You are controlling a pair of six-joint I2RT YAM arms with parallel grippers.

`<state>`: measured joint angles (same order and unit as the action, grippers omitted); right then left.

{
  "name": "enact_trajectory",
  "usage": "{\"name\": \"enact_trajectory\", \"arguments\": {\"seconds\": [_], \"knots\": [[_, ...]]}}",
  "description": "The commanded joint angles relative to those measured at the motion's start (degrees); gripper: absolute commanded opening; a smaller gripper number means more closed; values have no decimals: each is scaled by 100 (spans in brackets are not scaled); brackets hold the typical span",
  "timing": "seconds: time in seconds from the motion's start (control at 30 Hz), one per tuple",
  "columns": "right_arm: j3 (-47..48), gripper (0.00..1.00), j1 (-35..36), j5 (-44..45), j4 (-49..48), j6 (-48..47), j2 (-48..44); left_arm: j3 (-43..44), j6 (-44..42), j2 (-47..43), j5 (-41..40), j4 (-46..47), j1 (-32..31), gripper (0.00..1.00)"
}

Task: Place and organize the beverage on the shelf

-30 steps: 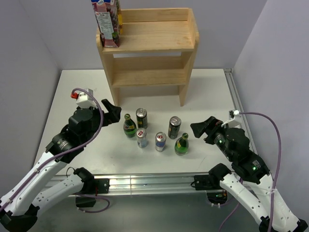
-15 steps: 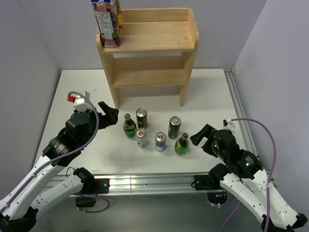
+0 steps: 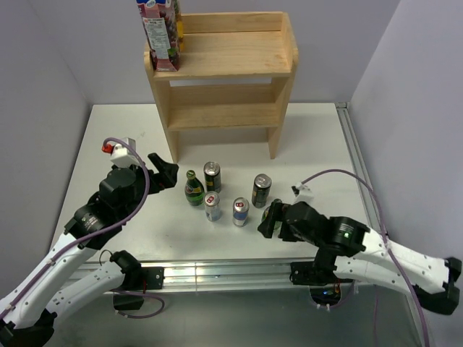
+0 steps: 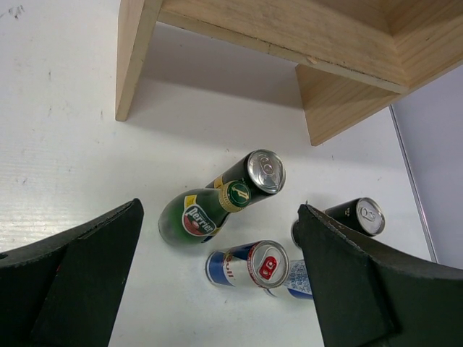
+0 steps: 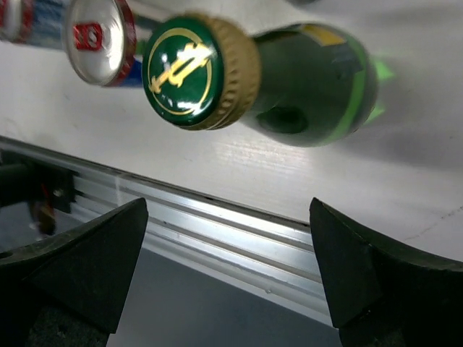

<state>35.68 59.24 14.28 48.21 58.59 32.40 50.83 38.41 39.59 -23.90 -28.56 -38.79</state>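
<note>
At the near right of the surface (image 3: pixel 318 137), the right claw (image 5: pixel 226 217), having just swung in, is lining up on the green bottle (image 5: pixel 289 79) with fingers apart, apparently readying its lift to the far shelf (image 3: pixel 224 65), while the left claw (image 3: pixel 165 168) is hovering, fingers spread.

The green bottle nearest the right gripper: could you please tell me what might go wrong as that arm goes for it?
1. The green bottle is tall and narrow and stands close to the aluminium rail at the table's near edge. An off-centre touch by the open right gripper could topple it, perhaps over that edge.
2. The blue-and-silver can stands right beside it, so a finger might knock that over.
</note>
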Motion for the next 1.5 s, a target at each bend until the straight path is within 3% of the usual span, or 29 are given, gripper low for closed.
{"name": "enact_trajectory", "arguments": {"seconds": [0.0, 0.13, 0.33, 0.93, 1.23, 1.47], "knots": [[123, 100, 630, 741, -198, 564, 626, -12, 17, -57, -80, 122, -41, 95], [80, 100, 904, 1645, 258, 1066, 820, -11, 26, -110, -88, 113, -41, 95], [-175, 100, 905, 2333, 585, 1375, 557, -91, 43, -163, -71, 263, -50, 95], [-1256, 100, 940, 3256, -2465, 1155, 1804, -1031, 263, -321, -326, 1291, -77, 96], [-1230, 100, 1318, 4301, -2334, 2042, 2761, -1338, 228, -488, -212, 1660, -68, 96], [-809, 100, 1976, 5277, -1140, 3700, 3816, -1567, 246, -549, -203, 1835, -76, 96]]}}
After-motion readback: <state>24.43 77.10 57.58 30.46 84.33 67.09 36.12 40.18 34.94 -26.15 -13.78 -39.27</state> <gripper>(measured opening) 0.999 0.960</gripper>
